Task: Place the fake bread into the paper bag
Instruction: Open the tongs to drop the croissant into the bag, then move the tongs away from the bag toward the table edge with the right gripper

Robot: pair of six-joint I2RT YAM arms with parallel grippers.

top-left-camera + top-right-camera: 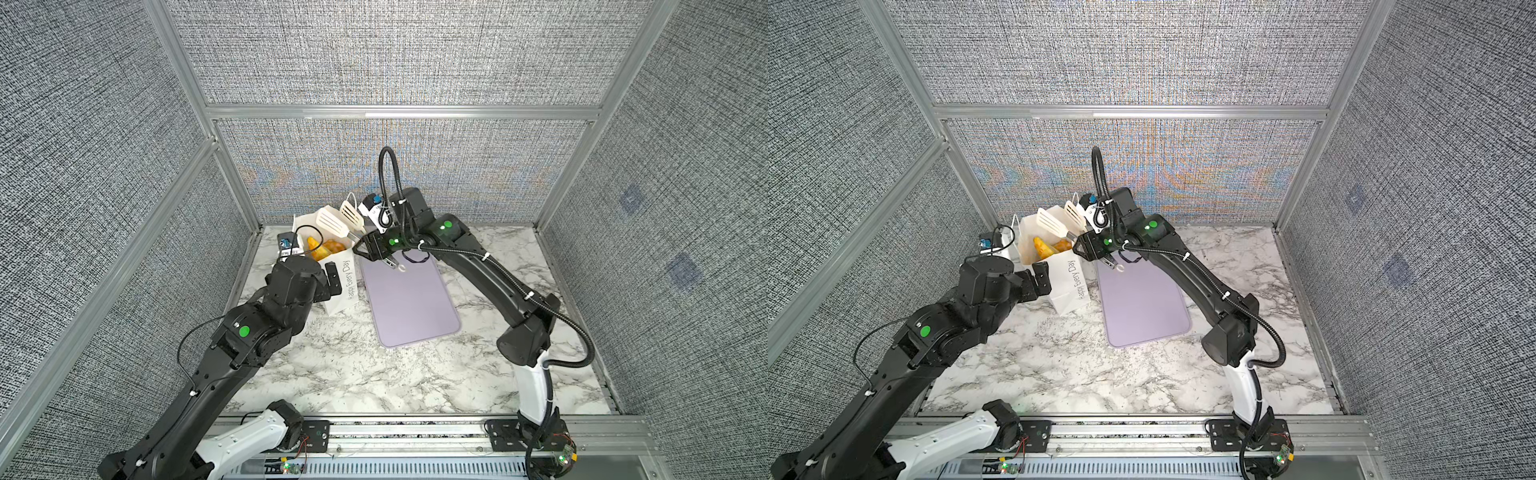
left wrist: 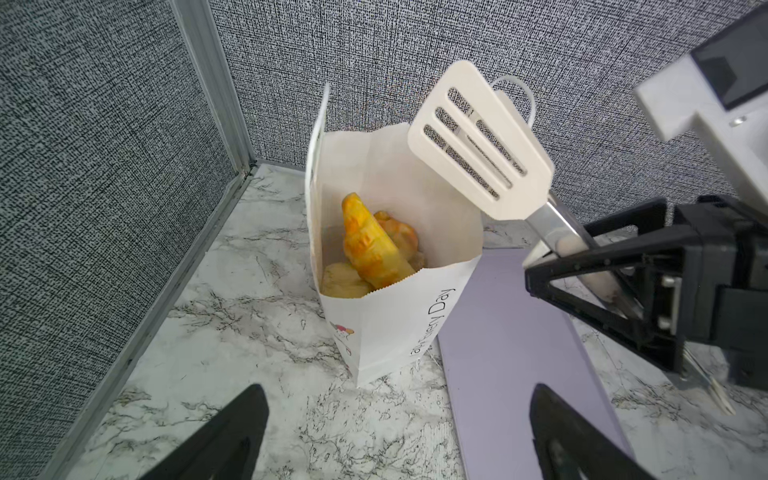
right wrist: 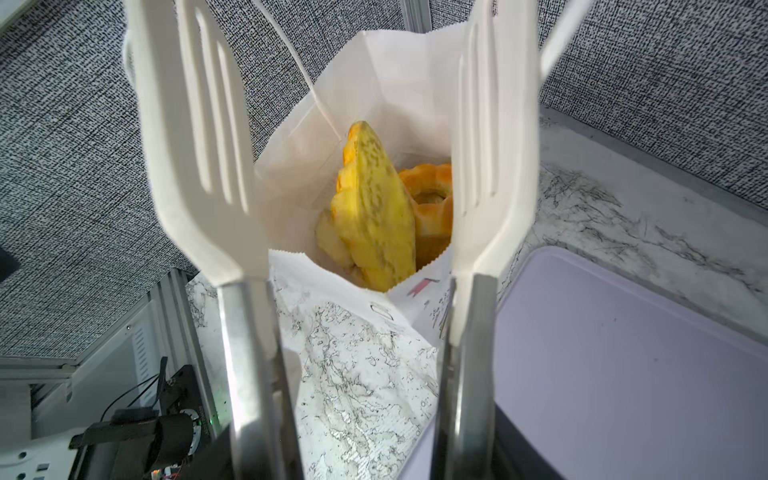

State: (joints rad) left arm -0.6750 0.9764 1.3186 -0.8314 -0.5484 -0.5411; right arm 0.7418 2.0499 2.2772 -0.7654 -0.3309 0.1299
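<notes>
The white paper bag [image 1: 345, 286] [image 1: 1070, 286] [image 2: 399, 320] [image 3: 374, 83] stands upright at the back left, its mouth open. Several pieces of fake bread [image 1: 322, 248] [image 1: 1045, 248] [image 2: 370, 245] sit inside it. A yellow croissant [image 3: 376, 208] stands on end on top, beside a ring-shaped piece [image 3: 432, 195]. My right gripper [image 1: 365, 246] [image 2: 582, 266] holds white slotted tongs [image 1: 332, 222] [image 1: 1048, 222] [image 2: 478, 145] [image 3: 195, 124]. The tong blades are spread over the bag's mouth with nothing between them. My left gripper [image 2: 397, 395] is open and empty, high beside the bag's near corner.
A flat lavender tray [image 1: 411, 303] [image 1: 1142, 307] [image 2: 519, 332] [image 3: 623, 353] lies bare on the marble table just right of the bag. The bag sits close to the back-left wall corner. Grey fabric walls enclose the table on three sides.
</notes>
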